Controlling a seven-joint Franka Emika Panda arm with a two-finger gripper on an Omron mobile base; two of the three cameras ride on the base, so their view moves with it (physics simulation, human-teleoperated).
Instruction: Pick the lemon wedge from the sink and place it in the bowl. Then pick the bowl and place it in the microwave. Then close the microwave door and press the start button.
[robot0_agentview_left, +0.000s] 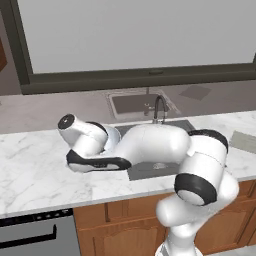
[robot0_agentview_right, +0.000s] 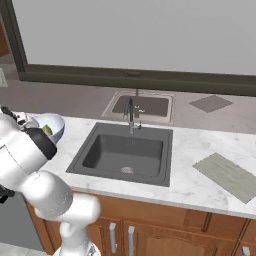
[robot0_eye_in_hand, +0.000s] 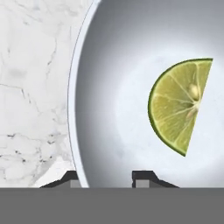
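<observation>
**Wedge is in the bowl; the tool is lining up on the rim**

In the left base view the white arm is folding low across the middle of the frame, lying over the marble desk (robot0_agentview_left: 30, 165) and covering most of the sink (robot0_agentview_left: 150, 170). It is reaching toward the left, presumably because the bowl is sitting on that side.

In the right base view the sink (robot0_agentview_right: 122, 150) is lying open at centre, its basin bare apart from the drain. The bowl (robot0_agentview_right: 54, 125) is standing on the desk at the left edge, just beside the arm, with something yellow-green inside.

In the hand view the lemon wedge (robot0_eye_in_hand: 179, 105) is resting flat on the pale floor of the bowl (robot0_eye_in_hand: 100, 65), right of centre. The tool (robot0_eye_in_hand: 107, 177) is standing open and holding nothing, one fingertip (robot0_eye_in_hand: 70, 178) outside the rim and the other inside, which looks like preparation for pinching the wall.
</observation>
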